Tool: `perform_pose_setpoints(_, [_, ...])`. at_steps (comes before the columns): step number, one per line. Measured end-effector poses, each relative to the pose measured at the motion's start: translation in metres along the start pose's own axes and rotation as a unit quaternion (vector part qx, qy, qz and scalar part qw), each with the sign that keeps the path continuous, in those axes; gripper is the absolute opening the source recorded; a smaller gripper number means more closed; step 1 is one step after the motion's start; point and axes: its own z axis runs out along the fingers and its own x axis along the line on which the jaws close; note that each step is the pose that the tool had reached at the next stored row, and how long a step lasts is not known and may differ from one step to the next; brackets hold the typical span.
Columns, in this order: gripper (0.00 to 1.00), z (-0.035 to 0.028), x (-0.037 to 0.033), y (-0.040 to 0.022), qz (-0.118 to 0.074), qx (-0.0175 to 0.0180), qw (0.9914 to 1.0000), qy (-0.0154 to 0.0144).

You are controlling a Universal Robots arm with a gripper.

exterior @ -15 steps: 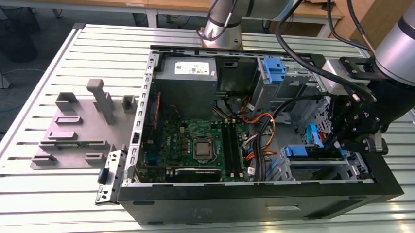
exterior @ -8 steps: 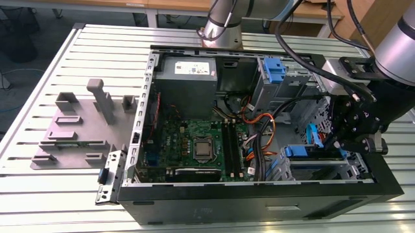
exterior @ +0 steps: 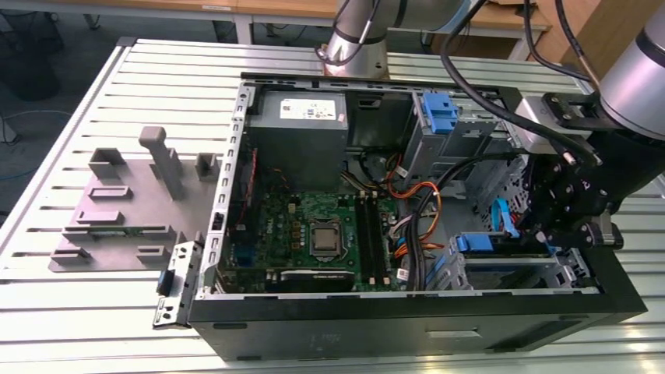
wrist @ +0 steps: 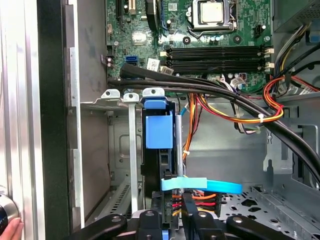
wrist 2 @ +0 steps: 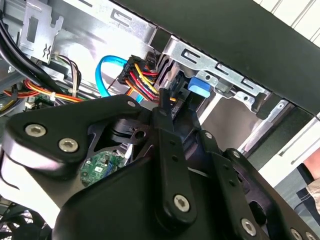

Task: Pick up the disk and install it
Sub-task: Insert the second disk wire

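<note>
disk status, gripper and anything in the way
Gripper at the drive bay. Disk on edge in the bay. Blue cable and coloured wires right by gripper.

disk [wrist: 159, 129]: drive seen edge-on; blue plastic rail faces up, with a dark body and a thin silver metal edge beside it
label: broad faces hidden, can't tell
pose: standing on edge, long side running along the bay, blue tab end nearest the motherboard [wrist: 200, 35]
location: inside the drive cage [wrist: 132, 150] of the open computer case [exterior: 416, 321], just beside a metal divider; in the exterior view, at the near corner on the exterior view's right
state: sitting down in the slot, blue tab level with the cage tabs
far end: blue flat cable [wrist: 215, 187] crosses it; red, yellow and black wires meet it there, can't tell if plugged
</note>
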Motion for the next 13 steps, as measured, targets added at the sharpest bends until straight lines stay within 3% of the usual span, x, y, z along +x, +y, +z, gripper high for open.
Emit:
perform_pose_setpoints(5, [0.30,-0.0056,0.0000,0.0000,0.000,0.0000,1.00000,-0.0001])
perform_pose_setpoints(13, [0.30,-0.0257,0.0005,-0.0003,0.000,0.0000,1.00000,0.0000])
